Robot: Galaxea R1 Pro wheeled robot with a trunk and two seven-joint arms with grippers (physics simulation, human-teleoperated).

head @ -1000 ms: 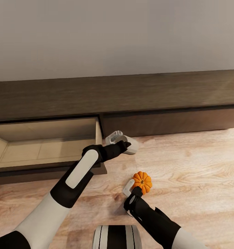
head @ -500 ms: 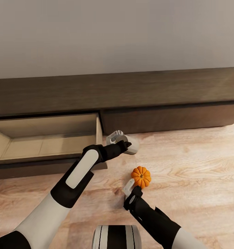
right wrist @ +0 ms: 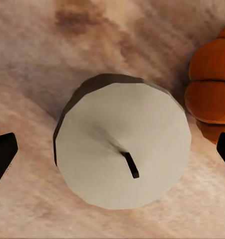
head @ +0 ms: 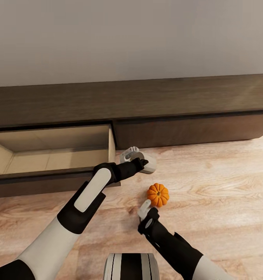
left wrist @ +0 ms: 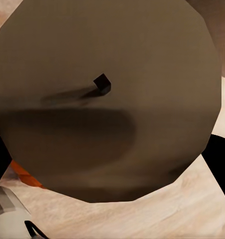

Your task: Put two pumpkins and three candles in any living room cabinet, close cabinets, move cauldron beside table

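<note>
We judge the step in hand to be loading candles into the long, low dark-brown wooden cabinet (head: 154, 99), whose left drawer with a pale beige inside (head: 49, 149) stands pulled out. Our left gripper (head: 141, 162) hangs just beyond the drawer's right corner, above the pale wood-plank floor (head: 224, 186), and its wrist view is crowded by the flat brownish top of a stubby grey candle (left wrist: 105, 99) with a tiny dark wick; black fingers (left wrist: 219, 154) show at both sides of it, so we take the gripper to be clamped on this candle. Our right gripper (head: 145, 210) is low over the floor, and looks down on a second grey cylinder candle with a pale top (right wrist: 122, 149), standing on the planks with the fingertips (right wrist: 2, 154) spread well clear of it on either side, so it is open and holds nothing. A small bright-orange ribbed pumpkin (head: 158, 195) sits on the floor just beside that candle. Next, we think, the left arm must swing back over the drawer and release, while the right must descend squarely and close. We see no brands, labels or writing anywhere.
</note>
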